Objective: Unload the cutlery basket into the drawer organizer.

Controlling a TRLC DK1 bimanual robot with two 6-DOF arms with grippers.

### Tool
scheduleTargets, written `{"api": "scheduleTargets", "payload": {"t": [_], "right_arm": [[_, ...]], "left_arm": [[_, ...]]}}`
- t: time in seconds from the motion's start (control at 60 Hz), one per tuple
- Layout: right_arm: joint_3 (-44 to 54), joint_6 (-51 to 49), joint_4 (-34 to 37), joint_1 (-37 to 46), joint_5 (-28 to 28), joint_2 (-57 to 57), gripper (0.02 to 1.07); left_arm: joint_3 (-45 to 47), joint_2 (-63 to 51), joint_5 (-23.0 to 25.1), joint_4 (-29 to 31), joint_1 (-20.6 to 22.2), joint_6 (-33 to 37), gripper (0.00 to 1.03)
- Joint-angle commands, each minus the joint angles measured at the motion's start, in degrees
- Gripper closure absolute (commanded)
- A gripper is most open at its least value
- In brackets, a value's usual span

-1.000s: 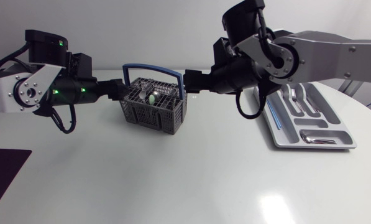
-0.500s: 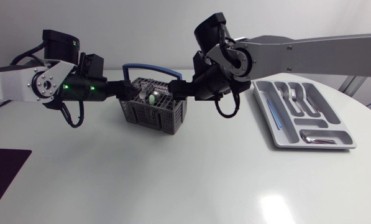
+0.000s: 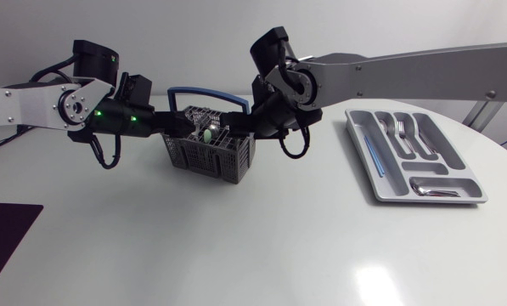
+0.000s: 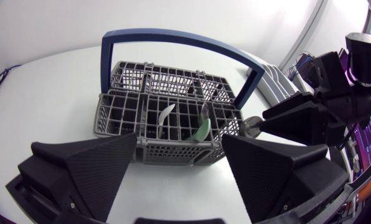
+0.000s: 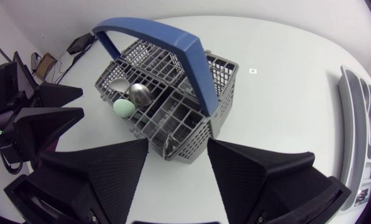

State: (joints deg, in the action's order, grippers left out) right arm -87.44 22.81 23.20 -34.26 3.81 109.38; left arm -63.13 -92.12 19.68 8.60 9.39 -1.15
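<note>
The grey cutlery basket [image 3: 211, 151] with its blue handle [image 3: 209, 92] stands at the table's back middle. A green spoon [image 3: 208, 133] and a metal spoon [image 5: 139, 93] stick up in it. My left gripper [image 3: 178, 127] hovers open at the basket's left side; in the left wrist view the basket [image 4: 166, 118] lies just ahead of the fingers. My right gripper [image 3: 236, 127] is at the basket's right corner, fingers apart. A metal utensil end [image 5: 169, 145] stands between them; I cannot tell whether they touch it. The drawer organizer [image 3: 380, 189] lies at the right.
The organizer holds forks [image 3: 402, 132], a spoon [image 3: 427, 189] and a blue-handled piece [image 3: 370, 153]. A dark mat [image 3: 2, 238] lies at the front left corner. The basket's handle arches over the space between the two grippers.
My right arm has shifted a little left at the basket's right corner, and its fingers have narrowed. My left gripper has edged right, closer to the basket.
</note>
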Motion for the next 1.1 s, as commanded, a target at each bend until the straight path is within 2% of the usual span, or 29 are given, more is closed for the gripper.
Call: {"api": "scheduleTargets", "payload": {"t": [0.0, 0.2, 0.3, 0.467, 0.583, 0.8, 0.9, 1.083], "right_arm": [[-1.9, 2.0, 0.8, -0.7, 0.7, 2.5, 0.45], [-2.6, 2.6, 0.6, -1.2, 0.9, 4.1, 0.48], [-2.8, 2.7, -0.2, -1.2, 1.1, 4.6, 0.58], [-2.9, 2.8, -0.4, -1.6, 1.1, 5.1, 0.66], [-2.6, 2.8, -1.7, -1.6, 1.1, 5.1, 0.79], [-2.3, 2.7, -2.2, -2.0, 0.8, 5.2, 0.84], [-2.1, 2.2, -3.1, -2.3, 0.5, 5.1, 1.01], [-1.4, 2.3, -3.0, -2.7, 0.1, 4.3, 1.01]], "left_arm": [[-1.7, -1.2, 1.2, 0.5, -0.4, 1.9, 0.08], [-1.5, -1.8, 2.1, 0.9, -0.7, 3.2, 0.08], [-1.2, -1.8, 2.6, 0.8, -0.9, 3.3, 0.08], [-0.8, -1.8, 2.8, 0.8, -0.9, 4.0, 0.08], [-0.5, -1.7, 2.8, 0.8, -0.9, 4.1, 0.08], [0.1, -1.5, 2.8, 0.6, -0.8, 4.2, 0.08], [0.3, -1.5, 2.8, 0.6, -0.6, 4.3, 0.08], [0.7, -1.5, 2.8, 0.5, -0.2, 4.4, 0.08]]}}
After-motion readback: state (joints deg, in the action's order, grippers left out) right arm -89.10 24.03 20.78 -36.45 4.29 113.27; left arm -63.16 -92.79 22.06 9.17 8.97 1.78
